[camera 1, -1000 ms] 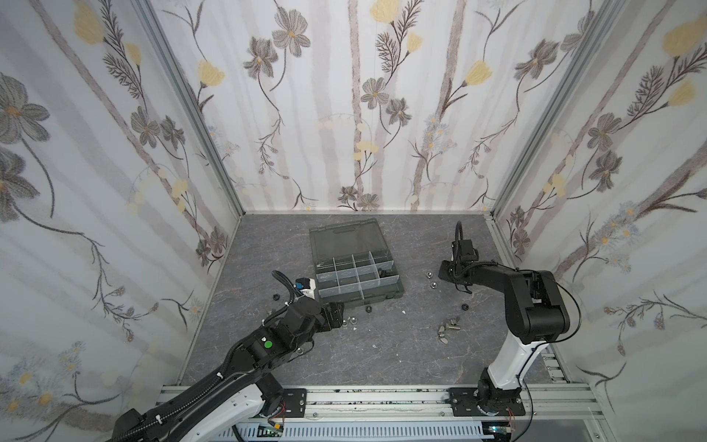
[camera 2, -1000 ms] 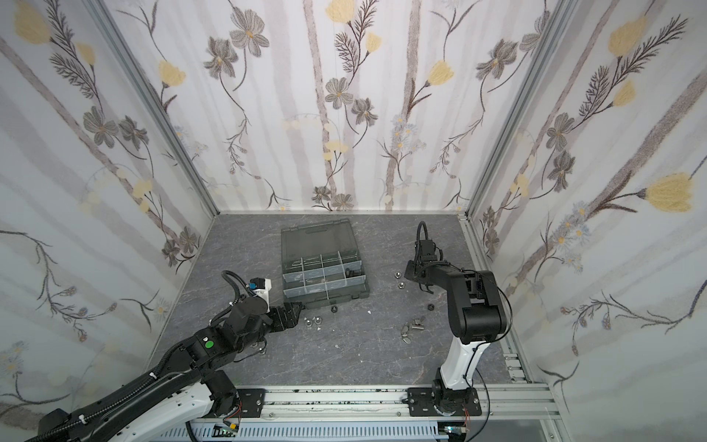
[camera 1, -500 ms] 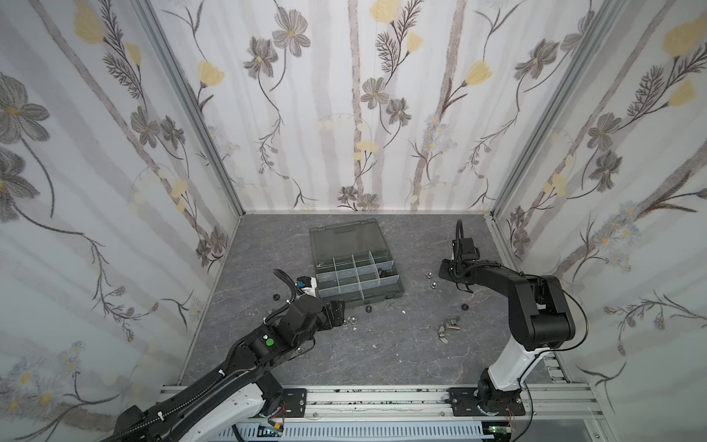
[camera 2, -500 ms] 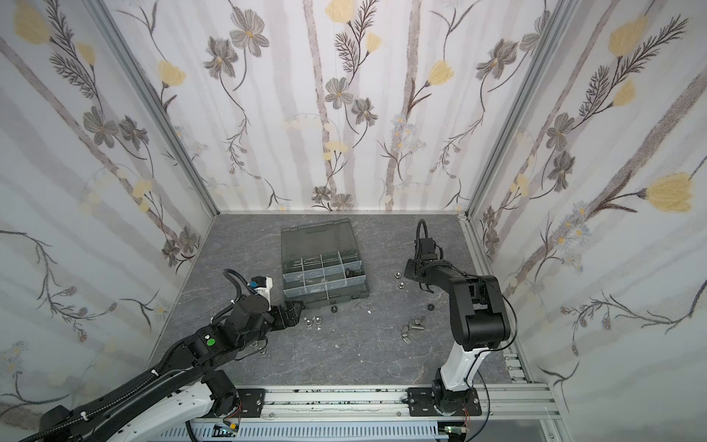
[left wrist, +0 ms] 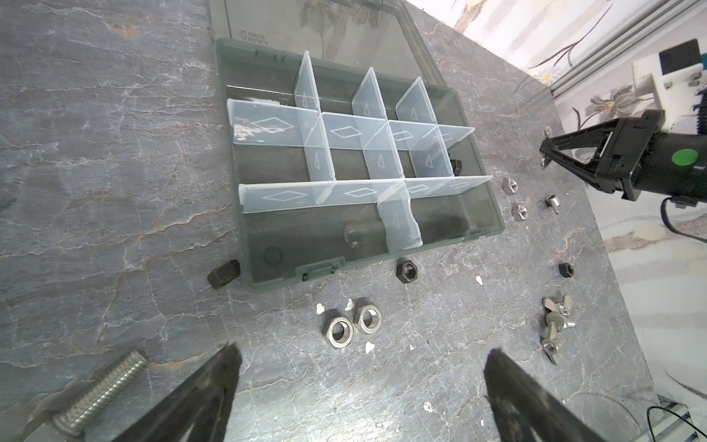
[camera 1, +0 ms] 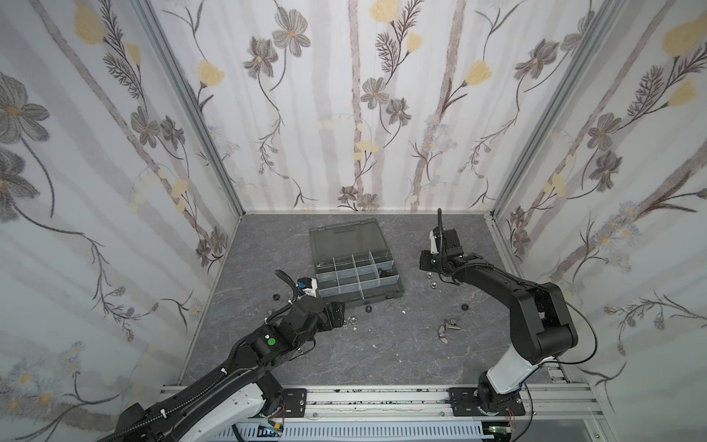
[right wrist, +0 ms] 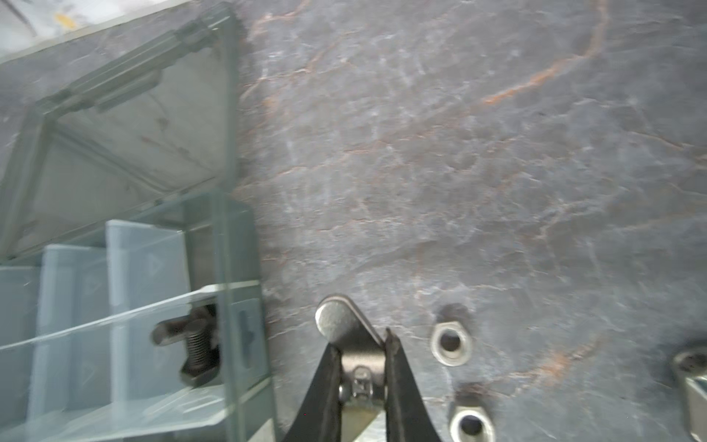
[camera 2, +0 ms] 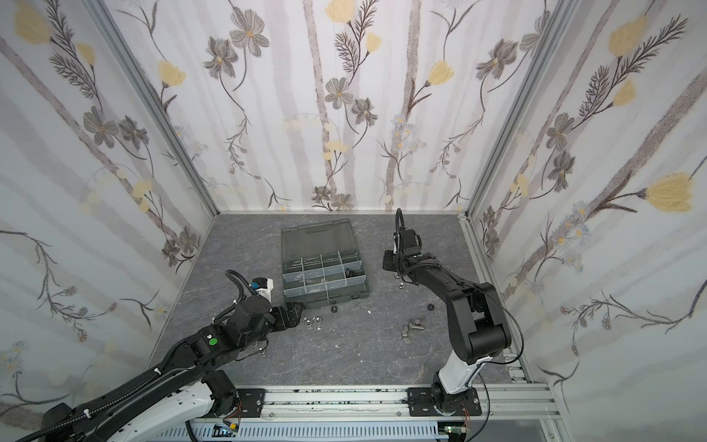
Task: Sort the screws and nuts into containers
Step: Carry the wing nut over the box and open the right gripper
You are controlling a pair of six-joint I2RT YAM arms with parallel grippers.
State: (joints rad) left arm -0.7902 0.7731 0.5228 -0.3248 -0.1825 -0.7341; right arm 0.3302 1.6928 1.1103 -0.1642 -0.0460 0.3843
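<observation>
Silver screw, long and threaded, is laid nearest the front edge of the table, beside the left gripper, whose jaws are spread wide just short of two silver nuts. Loose wing nuts are scattered toward the right edge. Organizer box is set mid-table, its lid laid open toward the far edge. Black screws are stored at the right end of its middle row. Right gripper, between box and right edge, is pinched on a silver wing nut, with hex nuts just beside.
</observation>
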